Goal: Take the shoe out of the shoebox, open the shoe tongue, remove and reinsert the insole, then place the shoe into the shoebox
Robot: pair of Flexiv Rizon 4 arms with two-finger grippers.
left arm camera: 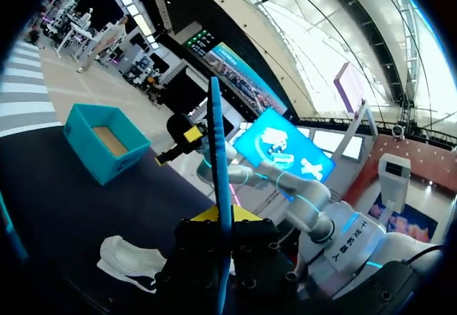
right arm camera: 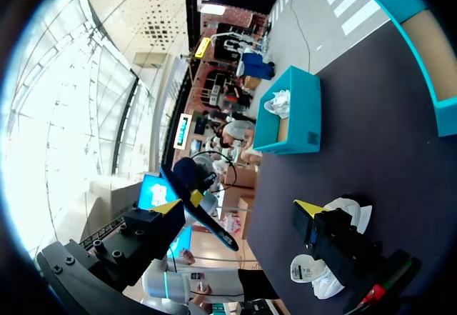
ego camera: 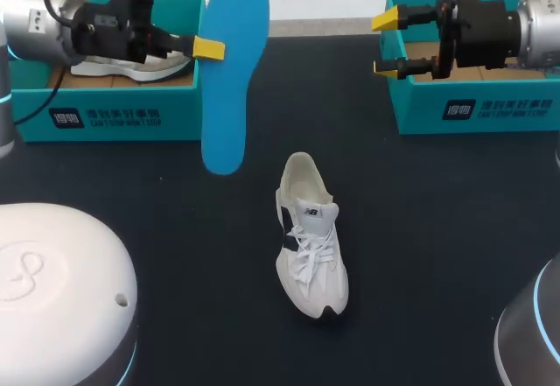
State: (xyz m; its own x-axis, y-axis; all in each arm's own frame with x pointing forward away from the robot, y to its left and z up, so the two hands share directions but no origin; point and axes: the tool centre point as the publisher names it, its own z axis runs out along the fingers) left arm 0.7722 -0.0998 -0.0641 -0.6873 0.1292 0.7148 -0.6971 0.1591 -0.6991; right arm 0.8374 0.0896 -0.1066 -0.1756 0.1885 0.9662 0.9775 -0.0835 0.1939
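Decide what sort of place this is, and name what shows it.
Probably a robot shoe-handling station, perhaps a demonstration: the dark table carries a teal left shoebox and right shoebox, a white shoe lies on the table nearer the camera, and the left gripper holds a blue insole.

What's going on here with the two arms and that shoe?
The left gripper is shut on the blue insole and holds it up in the air beside the left shoebox. The white shoe stands on the table, apart from both boxes. The right gripper is open and empty over the right shoebox. The insole is out and not yet put back. A second shoe lies in the left shoebox.
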